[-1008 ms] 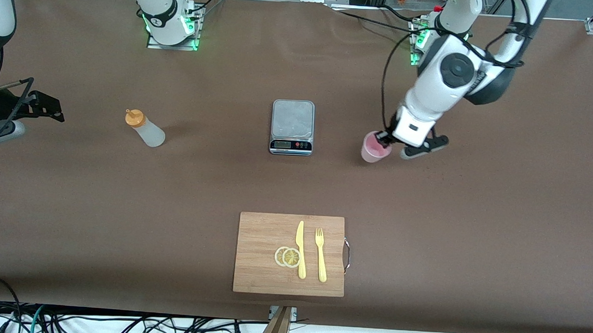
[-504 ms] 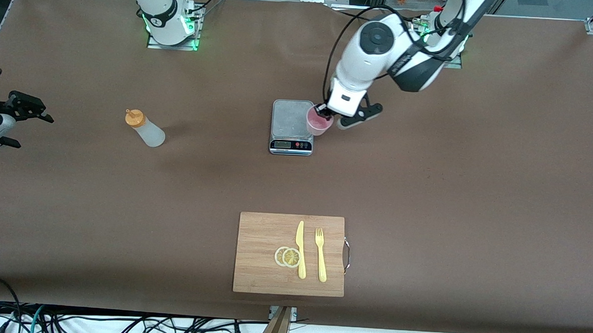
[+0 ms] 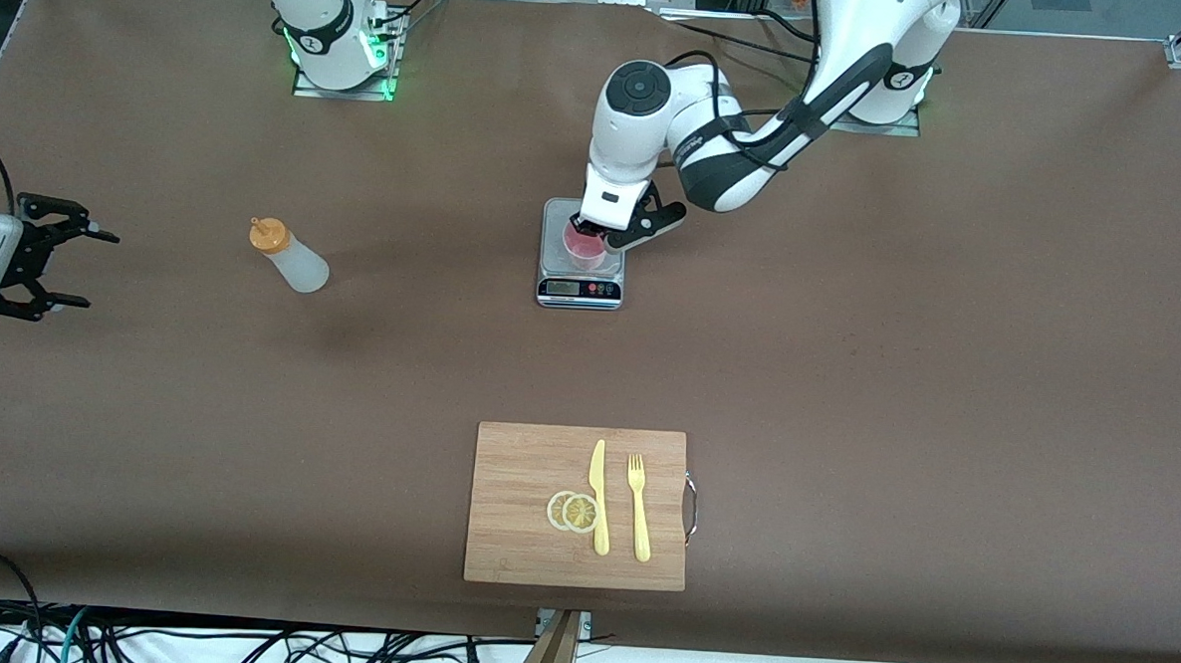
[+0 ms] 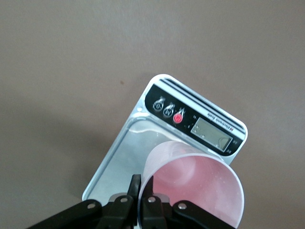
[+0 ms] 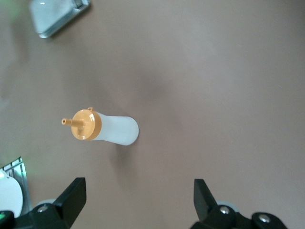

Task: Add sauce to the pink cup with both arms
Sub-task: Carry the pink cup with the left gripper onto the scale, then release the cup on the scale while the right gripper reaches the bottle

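Pink cup (image 3: 584,249) held by its rim in the closed left end effector (image 3: 595,234) over the scale (image 3: 579,289) — its lettering unreadable; right end effector (image 3: 55,260) gapes wide, empty, near the sauce (image 3: 288,256) standing on the surface (image 3: 897,385).

White jointed arms (image 3: 660,105) with black joint bands, black cables, black tools.

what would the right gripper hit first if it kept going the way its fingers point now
Probably the sauce bottle. The right gripper is open, off toward the right arm's end of the table, its fingers pointing toward the bottle with only bare table between. Its height is unclear, so it could pass over the orange cap.
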